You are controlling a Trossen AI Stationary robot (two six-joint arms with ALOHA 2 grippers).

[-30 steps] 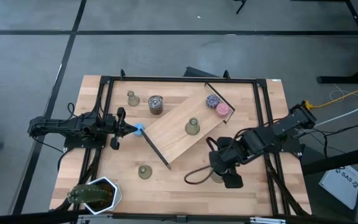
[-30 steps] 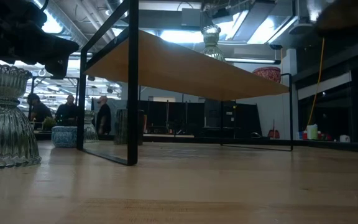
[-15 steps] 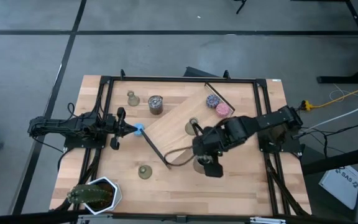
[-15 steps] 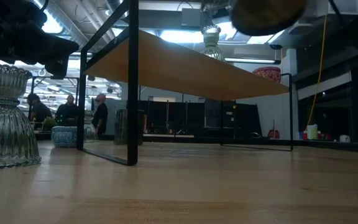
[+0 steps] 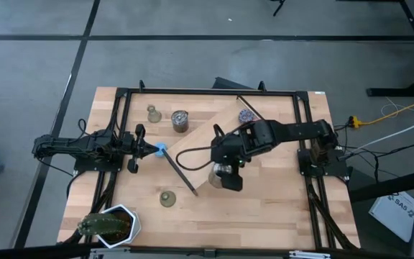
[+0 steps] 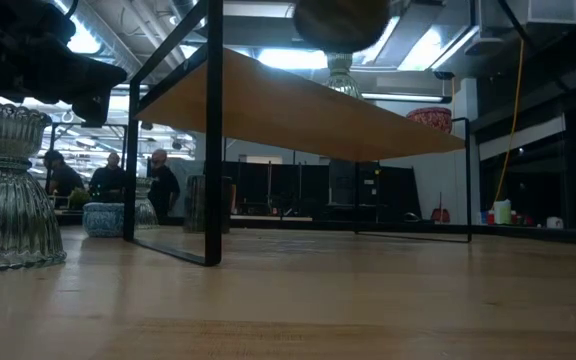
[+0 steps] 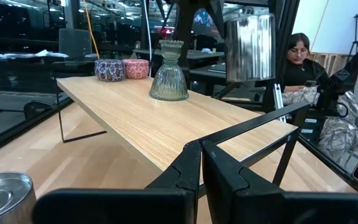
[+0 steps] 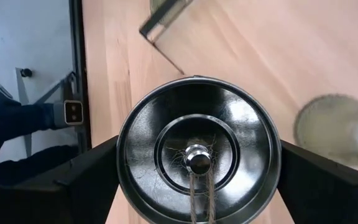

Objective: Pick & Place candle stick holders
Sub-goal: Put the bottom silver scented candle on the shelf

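My right gripper [image 5: 221, 173] hangs above the near end of the raised wooden shelf [image 5: 192, 155], shut on a round silver tin [image 8: 197, 149]. The same tin shows in the left wrist view [image 7: 248, 46]. One candle stick holder [image 7: 169, 71] stands on its wide base on the shelf, beside the tin [image 8: 337, 127]. Another stands on the table at the far left [image 5: 153, 113], and a third near the front [image 5: 167, 198]. My left gripper [image 5: 157, 150] rests shut at the table's left, pointing level at the shelf. My right gripper pinches the tin's round side wall [image 8: 122, 168] between its two fingers [image 8: 82, 180], one on each side. The fingers come from above, slanting down. The tin is lifted clear above the shelf, its knobbed lid [image 8: 196, 160] facing up.
A second silver tin [image 5: 180, 121] stands on the table at the far left. Glittery pucks [image 7: 109, 68] sit at the shelf's far end. The shelf's black legs [image 6: 213, 140] and a black frame [image 5: 207, 92] ring the work area. A potted cactus [image 5: 110, 224] stands at the near left corner.
My right gripper has carried the tin from the table's near right toward the left and far side, rising a little. It now hangs over the shelf's near end. Its wrist has rolled somewhat. The tin stays held and clear.
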